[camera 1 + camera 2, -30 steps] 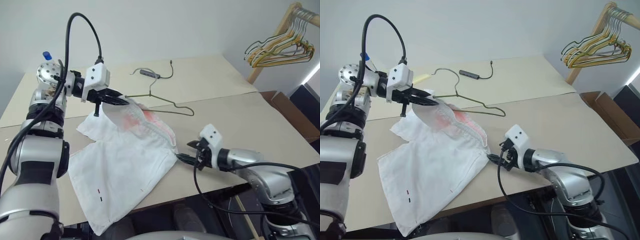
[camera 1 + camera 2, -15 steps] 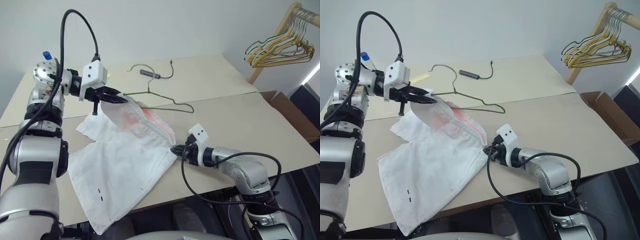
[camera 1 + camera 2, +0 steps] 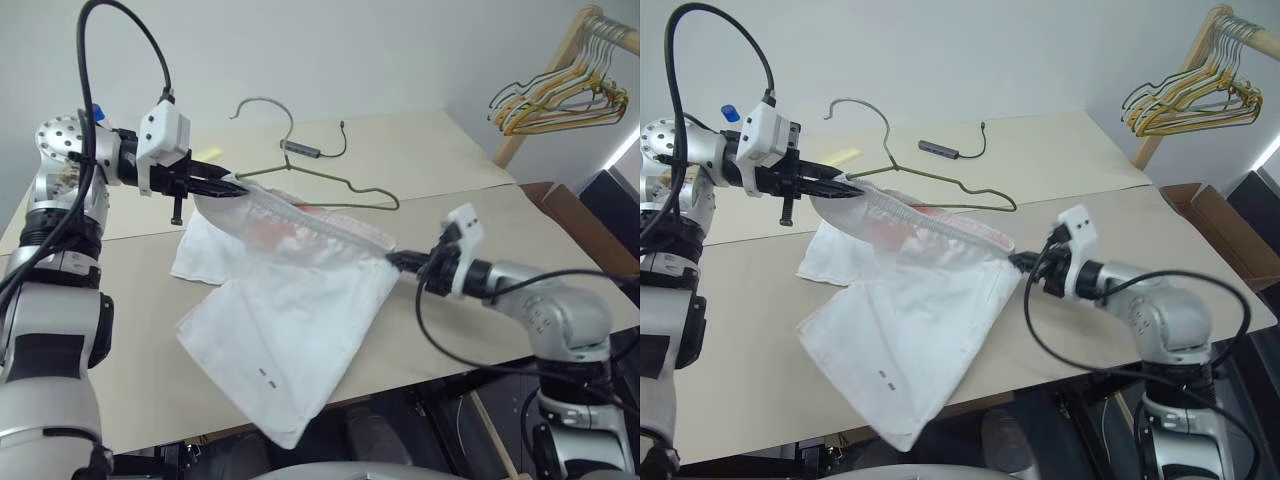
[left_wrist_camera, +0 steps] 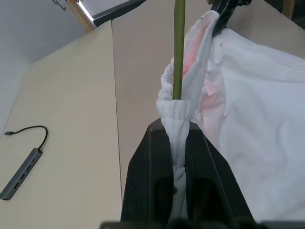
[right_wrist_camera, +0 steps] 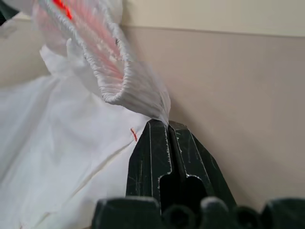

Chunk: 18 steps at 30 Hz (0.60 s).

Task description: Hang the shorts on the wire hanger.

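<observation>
Broad beige counter, two panels butted along a seam; far panel open apart from a small dark adapter with its cable. Right half of the near panel bare, from the right claw out to the edge. Lowest shorts corner hangs out past the near edge. Beyond the right edge, a brown box and a wooden rack carrying bunched yellow and dark hangers, well apart from the work.

Shorts stretched by the waistband between both claws, waistband lifted clear of the counter as a taut band, legs draping down onto the near panel, one corner hanging out past the near edge. White, soft, gathered elastic waist; pink-red stain inside the waistband near the left end; two small black marks low on the near leg.

Left claw clenched on the left end of the waistband, bunched cloth pinched between the black fingers, hanger wire held in the same pinch. Right claw clenched on the right end of the waistband, cloth fanning out from the fingertips.

Hanger thin, olive-grey, raised above the counter, hook curving upward behind the left claw, one arm running along behind the stretched waistband toward the right.
</observation>
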{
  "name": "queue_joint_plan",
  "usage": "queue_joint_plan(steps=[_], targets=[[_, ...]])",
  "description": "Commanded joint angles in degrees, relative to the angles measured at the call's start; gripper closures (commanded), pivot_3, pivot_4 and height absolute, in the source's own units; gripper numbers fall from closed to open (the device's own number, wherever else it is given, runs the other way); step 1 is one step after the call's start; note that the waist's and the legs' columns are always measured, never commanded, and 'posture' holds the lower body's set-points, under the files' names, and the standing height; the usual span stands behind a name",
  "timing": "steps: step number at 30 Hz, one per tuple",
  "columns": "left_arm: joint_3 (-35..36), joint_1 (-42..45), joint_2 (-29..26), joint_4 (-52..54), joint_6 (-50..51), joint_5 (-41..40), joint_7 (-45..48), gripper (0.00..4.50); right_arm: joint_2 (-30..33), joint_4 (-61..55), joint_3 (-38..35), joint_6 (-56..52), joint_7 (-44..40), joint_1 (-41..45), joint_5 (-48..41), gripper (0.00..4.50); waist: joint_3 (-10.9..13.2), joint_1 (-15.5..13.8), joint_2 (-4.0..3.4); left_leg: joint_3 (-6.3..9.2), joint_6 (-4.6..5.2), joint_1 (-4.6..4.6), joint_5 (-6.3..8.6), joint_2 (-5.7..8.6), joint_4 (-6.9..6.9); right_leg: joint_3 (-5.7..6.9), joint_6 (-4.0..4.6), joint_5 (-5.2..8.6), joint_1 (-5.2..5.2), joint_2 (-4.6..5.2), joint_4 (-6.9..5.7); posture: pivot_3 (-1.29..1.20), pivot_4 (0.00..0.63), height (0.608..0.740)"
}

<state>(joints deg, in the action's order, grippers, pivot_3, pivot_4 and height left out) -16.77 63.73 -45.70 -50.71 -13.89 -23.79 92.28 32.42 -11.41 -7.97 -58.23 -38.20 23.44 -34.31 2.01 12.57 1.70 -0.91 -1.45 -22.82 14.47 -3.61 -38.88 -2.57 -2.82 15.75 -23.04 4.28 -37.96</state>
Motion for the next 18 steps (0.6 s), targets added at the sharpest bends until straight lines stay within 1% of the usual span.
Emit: queue_joint_plan(steps=[1, 4, 11, 14, 18], targets=[[-0.8, 0.1, -2.3, 1.7, 0.0, -3.3, 0.2, 4.49, 2.0, 1.8, -3.1, -0.7, -0.4, 1.5, -1.4, 4.46, 0.0, 0.0, 0.00, 0.00, 0.00, 0.00, 0.00, 0.00, 0.01, 0.00, 0.00, 0.00, -0.01, -0.01, 0.00, -0.19, 0.000, 0.740], [-2.7, -0.6, -3.0, 2.4, -0.7, -3.8, 0.2, 4.49, 3.1, 3.2, -3.4, -1.0, -0.2, 2.6, -1.6, 4.46, 0.0, 0.0, 0.00, 0.01, 0.00, -0.05, 0.00, 0.01, 0.01, -0.02, 0.00, 0.00, -0.03, -0.01, 0.02, -0.19, 0.000, 0.740], [-4.7, -0.6, -3.2, 0.1, -3.5, -1.3, 0.2, 4.49, 5.6, 3.6, -4.7, -0.9, 0.0, 3.7, -2.5, 4.46, 0.0, -0.4, -0.01, 0.00, 0.02, -0.04, -0.01, 0.03, 0.00, -0.02, -0.01, 0.01, -0.03, 0.01, 0.02, -0.19, 0.000, 0.740], [-4.2, -0.1, -2.4, -2.4, -5.1, 2.1, 0.2, 4.49, 7.1, 1.5, -4.1, -0.3, -0.9, 3.3, -2.7, 4.46, 0.0, -0.6, -0.02, -0.01, 0.02, -0.04, -0.01, 0.05, 0.00, -0.03, -0.01, 0.01, -0.03, 0.02, 0.03, -0.19, 0.000, 0.740], [-1.6, 1.0, -0.4, -5.3, -6.4, 5.8, 0.2, 4.49, 9.9, -3.1, -2.3, 0.4, -3.1, 2.6, -2.7, 4.46, 0.0, -0.7, -0.02, -0.02, 0.02, -0.06, -0.01, 0.06, 0.00, -0.03, -0.02, 0.01, -0.04, 0.04, 0.04, -0.19, 0.000, 0.740]])
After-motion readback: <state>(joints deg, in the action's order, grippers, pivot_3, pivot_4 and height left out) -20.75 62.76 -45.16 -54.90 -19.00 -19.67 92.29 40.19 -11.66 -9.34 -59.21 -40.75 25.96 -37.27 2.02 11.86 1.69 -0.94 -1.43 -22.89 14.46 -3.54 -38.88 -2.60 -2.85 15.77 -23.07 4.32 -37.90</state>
